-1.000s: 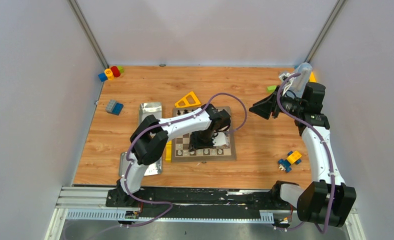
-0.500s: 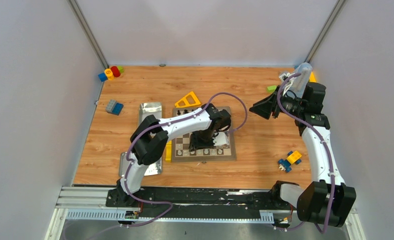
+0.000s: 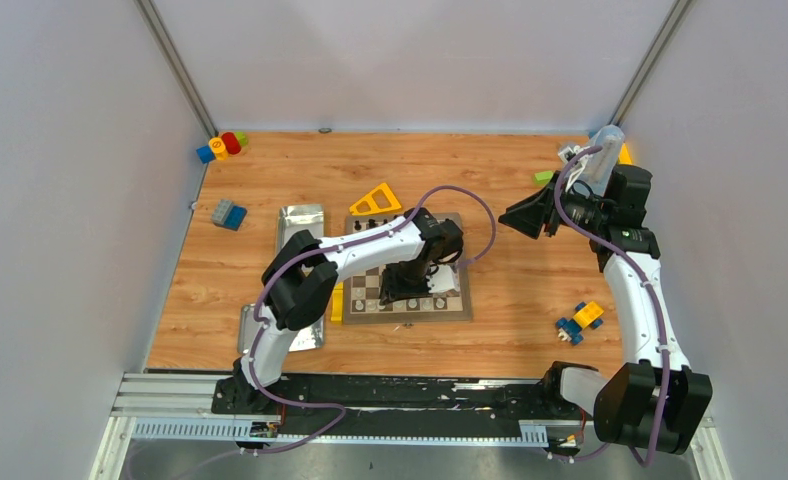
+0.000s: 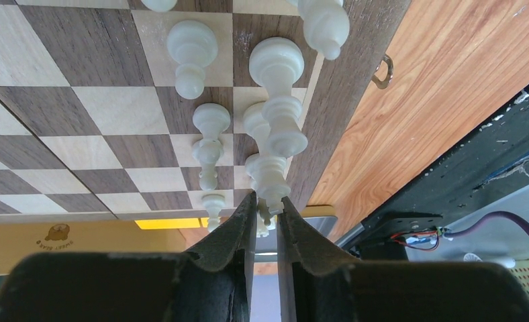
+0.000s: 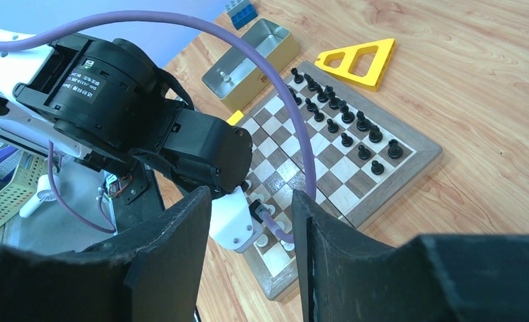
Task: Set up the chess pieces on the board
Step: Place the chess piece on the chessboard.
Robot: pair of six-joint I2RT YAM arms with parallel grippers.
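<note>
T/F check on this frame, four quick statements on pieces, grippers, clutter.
1. The black pieces stand on the side of the board nearest the yellow triangle. True.
2. The right gripper holds a chess piece. False: it is open and empty, up in the air.
3. The left gripper is down at the white pieces. True.
4. The yellow triangle lies on the board. False: it lies on the table, just beyond the board's edge.

board (image 5: 339, 178) — flat, checkered | black pieces (image 5: 346, 115) upright, 2 rows, far side | white pieces (image 4: 276, 67) upright, near edge
</note>
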